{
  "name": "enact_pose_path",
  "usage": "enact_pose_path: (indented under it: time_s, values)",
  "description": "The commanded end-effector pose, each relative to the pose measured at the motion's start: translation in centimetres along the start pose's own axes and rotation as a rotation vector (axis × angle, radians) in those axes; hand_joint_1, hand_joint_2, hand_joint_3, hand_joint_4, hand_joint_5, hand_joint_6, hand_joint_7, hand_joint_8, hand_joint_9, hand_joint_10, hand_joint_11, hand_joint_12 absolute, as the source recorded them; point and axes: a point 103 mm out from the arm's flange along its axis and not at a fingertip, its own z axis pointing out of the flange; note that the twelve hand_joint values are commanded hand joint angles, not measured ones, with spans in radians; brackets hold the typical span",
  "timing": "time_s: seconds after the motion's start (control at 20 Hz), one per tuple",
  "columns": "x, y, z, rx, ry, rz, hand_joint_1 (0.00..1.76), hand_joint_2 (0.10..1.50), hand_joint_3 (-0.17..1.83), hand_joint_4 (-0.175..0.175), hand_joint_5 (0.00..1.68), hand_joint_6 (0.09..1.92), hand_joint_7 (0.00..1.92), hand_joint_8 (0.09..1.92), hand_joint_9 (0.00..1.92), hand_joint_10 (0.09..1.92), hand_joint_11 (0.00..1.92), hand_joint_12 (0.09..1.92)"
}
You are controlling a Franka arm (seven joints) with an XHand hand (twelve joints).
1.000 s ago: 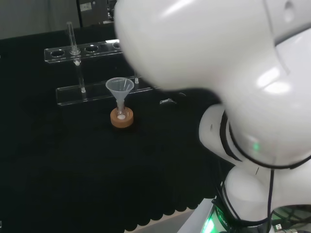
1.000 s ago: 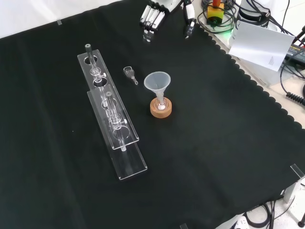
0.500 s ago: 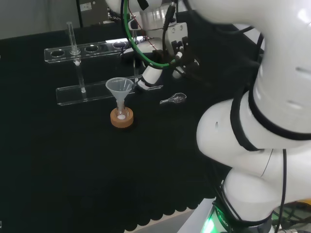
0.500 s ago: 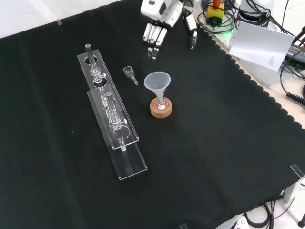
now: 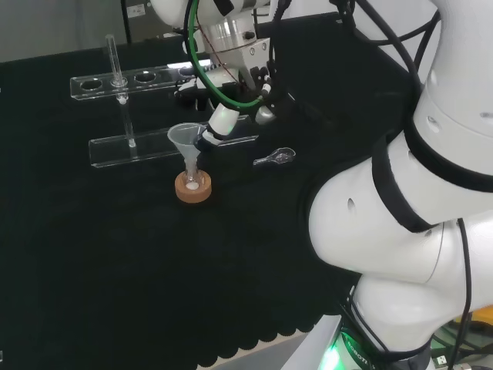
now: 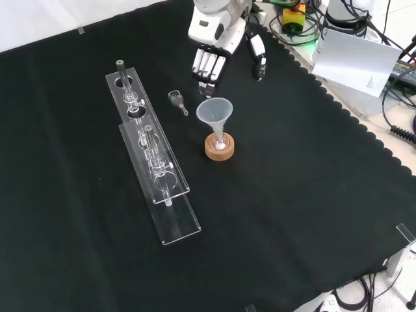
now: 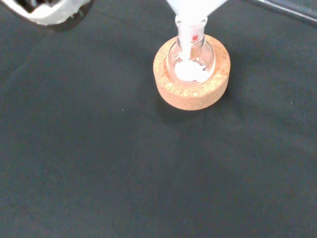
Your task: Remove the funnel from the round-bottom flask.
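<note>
The funnel (image 6: 215,112) sits upright with its stem in the neck of the round-bottom flask (image 7: 191,60), which rests in a cork ring (image 6: 220,147) near the middle of the black cloth (image 6: 292,195). In the front view, the hand (image 6: 209,62) hangs just beyond the funnel, fingers straight and apart from the thumb, holding nothing. A clear rack (image 6: 153,159) lies to the left.

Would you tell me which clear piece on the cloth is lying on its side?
The small glass spoon, lying loose between the rack and the funnel; the funnel stands upright in the flask.
</note>
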Motion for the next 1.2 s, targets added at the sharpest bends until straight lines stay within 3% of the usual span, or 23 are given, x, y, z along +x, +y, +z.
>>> enact_pose_path:
  time_s: [0.05,0.45,1.05,1.2]
  values:
    - [-1.0,1.6,-0.4,0.000,-0.041,0.026,0.69,0.58,0.46,-0.056,0.10,0.09,0.00,0.66,0.23,0.79,0.27,1.45]
    - [-1.9,3.1,0.3,0.013,-0.125,0.037,0.69,0.59,0.44,-0.056,0.10,0.09,0.00,0.62,0.17,0.82,0.26,1.45]
    - [-3.5,4.3,1.1,0.036,-0.138,0.054,0.69,0.59,0.43,-0.056,0.11,0.09,0.00,0.61,0.16,0.83,0.24,1.46]
    - [-2.7,5.0,1.4,0.047,-0.153,0.058,0.69,0.59,0.43,-0.056,0.11,0.09,0.00,0.61,0.16,0.83,0.24,1.46]
